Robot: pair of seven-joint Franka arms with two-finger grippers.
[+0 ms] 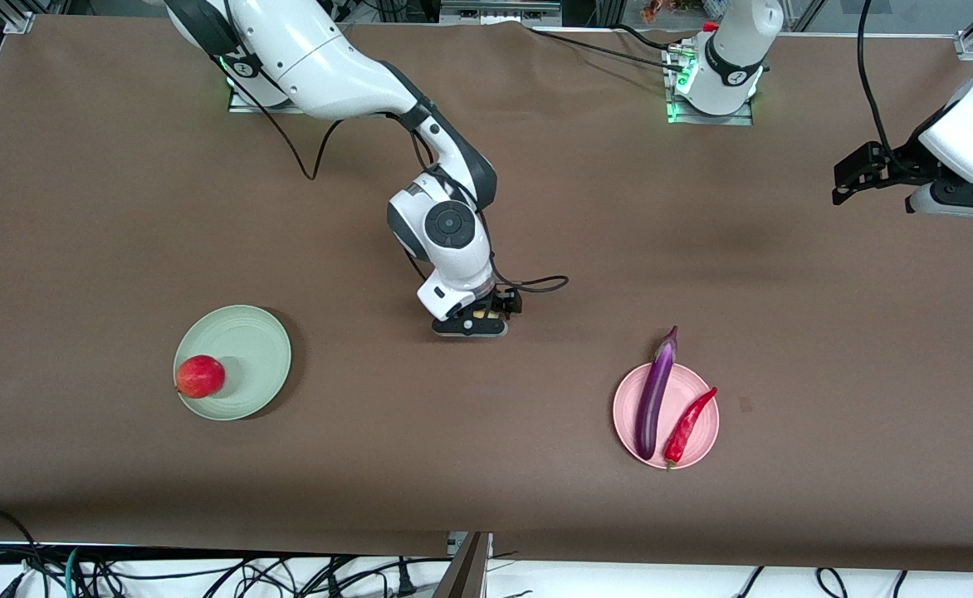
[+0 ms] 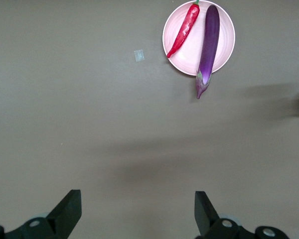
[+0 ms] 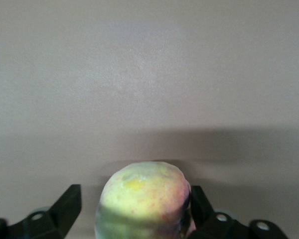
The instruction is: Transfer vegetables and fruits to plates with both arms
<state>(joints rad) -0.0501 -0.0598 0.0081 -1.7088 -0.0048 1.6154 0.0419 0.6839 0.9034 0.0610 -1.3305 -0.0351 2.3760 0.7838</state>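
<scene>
Two round plates (image 1: 247, 332), glossy eggplant (image 1: 655, 392)

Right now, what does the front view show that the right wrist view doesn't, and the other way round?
Only the front view shows the red fruit on the mint green plate, the eggplant and chili pepper on the pink plate, and the left gripper waiting open at the left arm's end. Only the right wrist view shows the peach between the right gripper's fingers. Both show the right gripper and brown table.
</scene>
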